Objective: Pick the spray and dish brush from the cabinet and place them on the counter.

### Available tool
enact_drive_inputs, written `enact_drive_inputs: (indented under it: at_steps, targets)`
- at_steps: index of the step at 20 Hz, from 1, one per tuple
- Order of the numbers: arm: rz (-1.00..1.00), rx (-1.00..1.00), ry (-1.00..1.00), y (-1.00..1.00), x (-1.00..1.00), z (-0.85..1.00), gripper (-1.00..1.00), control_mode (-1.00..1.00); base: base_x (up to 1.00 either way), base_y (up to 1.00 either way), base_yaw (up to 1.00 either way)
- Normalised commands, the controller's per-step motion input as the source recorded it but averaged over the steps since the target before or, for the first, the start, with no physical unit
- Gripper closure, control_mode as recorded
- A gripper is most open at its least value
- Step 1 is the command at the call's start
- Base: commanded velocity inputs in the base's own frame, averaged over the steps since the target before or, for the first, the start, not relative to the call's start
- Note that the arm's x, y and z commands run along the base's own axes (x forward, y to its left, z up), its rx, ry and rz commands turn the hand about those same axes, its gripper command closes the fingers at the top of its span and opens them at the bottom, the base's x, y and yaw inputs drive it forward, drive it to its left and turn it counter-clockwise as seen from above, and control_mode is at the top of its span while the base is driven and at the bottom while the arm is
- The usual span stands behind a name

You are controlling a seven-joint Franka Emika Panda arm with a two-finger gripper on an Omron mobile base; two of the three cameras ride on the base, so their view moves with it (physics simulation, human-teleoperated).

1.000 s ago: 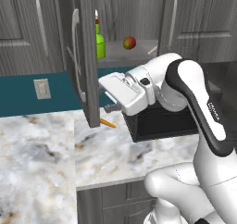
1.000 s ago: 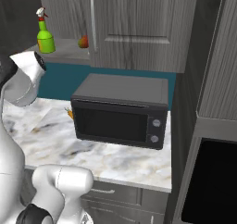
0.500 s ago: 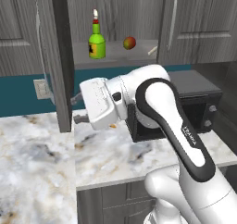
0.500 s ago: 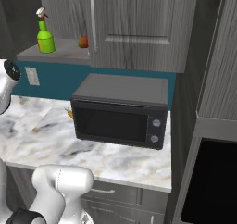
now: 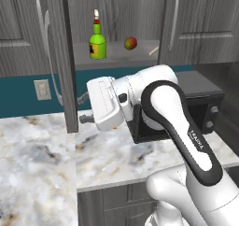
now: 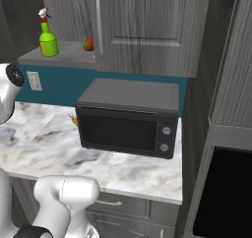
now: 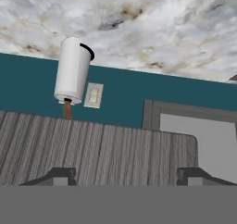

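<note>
Table [image 5: 42, 164] was a wide marble top, veined, spanning the lower part of both base views. Cabinet [image 5: 116, 15] hung above it with its left door [image 5: 65, 57] swung out edge-on and the grey inner shelf [image 5: 121, 61] exposed. Black microwave [image 6: 128, 116] sat on the table at the right, partly behind the arm in the left base view. End effector [image 5: 83, 119] hung low over the table just right of the open door's bottom edge, well below the shelf; fingers [image 7: 58, 176] looked spread, nothing between them. Paper towel roll [image 7: 72, 70] stood on the table by a wall outlet [image 5: 42, 89]. Spray [image 5: 97, 42] stood upright on the shelf, left side. Apple [image 5: 131, 43] sat right of it, apart. Dish brush [image 5: 154, 51] lay at the shelf's right end, mostly hidden. Carrot [image 6: 74, 120] lay on the table at the microwave's left edge.
</note>
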Motion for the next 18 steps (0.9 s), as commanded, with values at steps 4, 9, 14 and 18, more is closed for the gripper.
enact_drive_inputs:
  at_steps: [4, 9, 14, 18]
  targets:
    - [0.00, -0.01, -0.06, -0.78, -0.01, 0.04, -1.00, -1.00, 0.00, 0.00, 0.00]
    - [0.00, 0.01, -0.02, -0.70, 0.18, 0.10, -1.00, -1.00, 0.00, 0.00, 0.00]
    - [0.09, -0.03, -0.24, -0.28, 0.04, 0.02, -1.00, -1.00, 0.00, 0.00, 0.00]
    - [0.38, -0.13, -0.35, -0.23, 0.00, -0.08, -1.00, -1.00, 0.00, 0.00, 0.00]
